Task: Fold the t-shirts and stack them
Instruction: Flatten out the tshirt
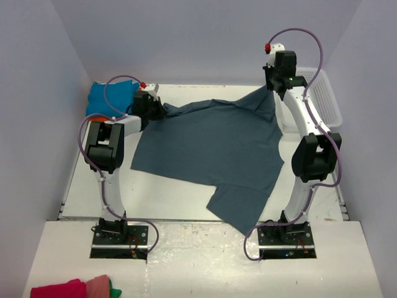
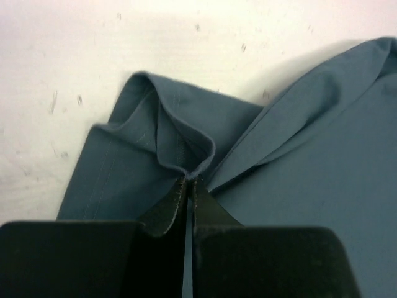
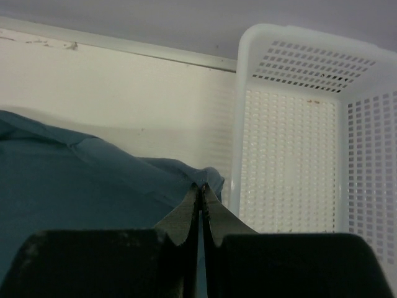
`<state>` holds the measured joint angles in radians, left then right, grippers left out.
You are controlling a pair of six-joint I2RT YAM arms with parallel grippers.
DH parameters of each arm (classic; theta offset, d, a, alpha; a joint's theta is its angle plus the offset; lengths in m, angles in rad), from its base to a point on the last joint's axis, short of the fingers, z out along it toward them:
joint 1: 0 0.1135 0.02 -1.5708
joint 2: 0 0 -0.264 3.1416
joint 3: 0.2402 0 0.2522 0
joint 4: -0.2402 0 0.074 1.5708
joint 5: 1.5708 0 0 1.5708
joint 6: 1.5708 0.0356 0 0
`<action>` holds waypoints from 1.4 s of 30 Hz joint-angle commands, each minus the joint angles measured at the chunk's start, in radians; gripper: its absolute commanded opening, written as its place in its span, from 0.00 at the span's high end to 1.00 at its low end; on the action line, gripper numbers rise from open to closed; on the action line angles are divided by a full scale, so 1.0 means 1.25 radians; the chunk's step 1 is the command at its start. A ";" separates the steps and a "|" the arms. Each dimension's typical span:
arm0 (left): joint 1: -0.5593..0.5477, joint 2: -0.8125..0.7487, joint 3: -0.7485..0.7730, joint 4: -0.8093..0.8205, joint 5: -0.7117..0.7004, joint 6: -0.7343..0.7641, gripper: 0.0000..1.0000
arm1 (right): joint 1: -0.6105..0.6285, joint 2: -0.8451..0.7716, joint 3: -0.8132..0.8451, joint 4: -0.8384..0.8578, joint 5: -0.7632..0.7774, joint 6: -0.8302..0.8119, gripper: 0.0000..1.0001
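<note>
Gripping far edges of slate-blue t-shirt (image 1: 211,149) tight in left hand (image 2: 191,181) and right hand (image 3: 201,189), seemingly spreading it for folding.

basket (image 1: 325,99): white mesh, far right | cloth pile (image 1: 68,289): red, pink, green, near-left

Walls: you have plain pale lavender-grey wall panels (image 1: 205,37) closing in the back, left and right.
Table: your flat white tabletop (image 1: 161,198) shows small dark scuffs up close.
Near edge: a white board (image 1: 205,261) runs across it.
Far right: a white plastic mesh basket (image 1: 325,99) stands by the wall.
Near left corner: a red, pink and green cloth bundle (image 1: 74,288).
Light: soft and even, with faint shadows.
</note>
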<state>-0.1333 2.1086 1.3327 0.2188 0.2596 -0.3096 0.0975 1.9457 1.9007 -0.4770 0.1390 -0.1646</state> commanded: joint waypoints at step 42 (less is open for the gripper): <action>0.139 -0.084 0.106 0.127 0.023 0.007 1.00 | -0.009 -0.030 0.071 0.022 0.133 0.076 1.00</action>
<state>0.0261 2.0888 1.4700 0.2966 0.3019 -0.2996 0.0921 1.8961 1.9205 -0.4618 0.2718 -0.0822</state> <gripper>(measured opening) 0.008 0.006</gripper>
